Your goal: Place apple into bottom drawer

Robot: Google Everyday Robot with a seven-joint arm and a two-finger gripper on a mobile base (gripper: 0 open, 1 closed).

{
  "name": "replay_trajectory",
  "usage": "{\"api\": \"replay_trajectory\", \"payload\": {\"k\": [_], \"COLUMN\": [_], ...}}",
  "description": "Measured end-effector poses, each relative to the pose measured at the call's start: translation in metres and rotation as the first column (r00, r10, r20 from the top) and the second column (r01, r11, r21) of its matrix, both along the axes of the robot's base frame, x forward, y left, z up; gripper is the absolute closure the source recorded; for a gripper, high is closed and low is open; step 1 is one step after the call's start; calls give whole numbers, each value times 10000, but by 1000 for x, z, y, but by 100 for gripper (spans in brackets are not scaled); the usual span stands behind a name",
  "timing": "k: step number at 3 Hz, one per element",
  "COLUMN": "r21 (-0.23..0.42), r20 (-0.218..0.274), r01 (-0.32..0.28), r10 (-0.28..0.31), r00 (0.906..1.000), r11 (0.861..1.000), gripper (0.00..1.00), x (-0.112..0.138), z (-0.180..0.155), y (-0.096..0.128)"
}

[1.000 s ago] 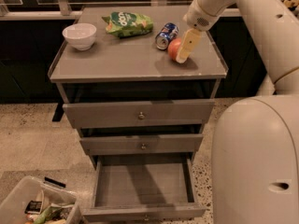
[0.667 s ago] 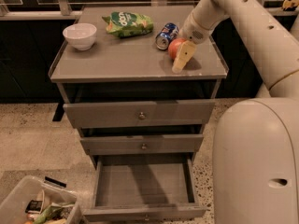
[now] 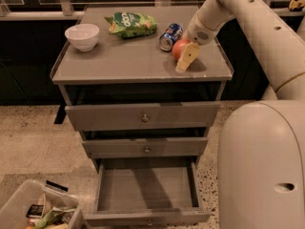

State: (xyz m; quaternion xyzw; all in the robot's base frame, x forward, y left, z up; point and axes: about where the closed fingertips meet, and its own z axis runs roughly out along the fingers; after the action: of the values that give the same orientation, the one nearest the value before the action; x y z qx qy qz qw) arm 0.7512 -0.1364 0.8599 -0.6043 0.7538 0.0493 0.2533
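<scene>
The red-orange apple [image 3: 179, 47] sits on the grey cabinet top [image 3: 128, 61] near its right side, just in front of a blue soda can [image 3: 170, 36]. My gripper [image 3: 185, 57] is down at the apple, its cream tip reaching over the apple's front right side and hanging just above the cabinet top. The bottom drawer [image 3: 143, 189] is pulled out below, and its plain grey inside holds nothing.
A green snack bag [image 3: 131, 24] and a white bowl [image 3: 82, 36] lie at the back of the top. The two upper drawers [image 3: 143, 118] are closed. A clear bin [image 3: 33, 209] of odds and ends stands on the floor at lower left. My pale body [image 3: 262, 166] fills the right.
My gripper has come down beside the apple, to just above the cabinet top. The apple and can have not moved.
</scene>
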Motion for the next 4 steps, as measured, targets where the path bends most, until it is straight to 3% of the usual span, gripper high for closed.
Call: {"api": "replay_trajectory", "payload": {"k": [4], "r21": [0], "r20": [-1], "r01": [-1], "r10": [1], "r00": [10000], "r11": [10000], "gripper": [100], "x": [0], "z": [0], "y": [0]}}
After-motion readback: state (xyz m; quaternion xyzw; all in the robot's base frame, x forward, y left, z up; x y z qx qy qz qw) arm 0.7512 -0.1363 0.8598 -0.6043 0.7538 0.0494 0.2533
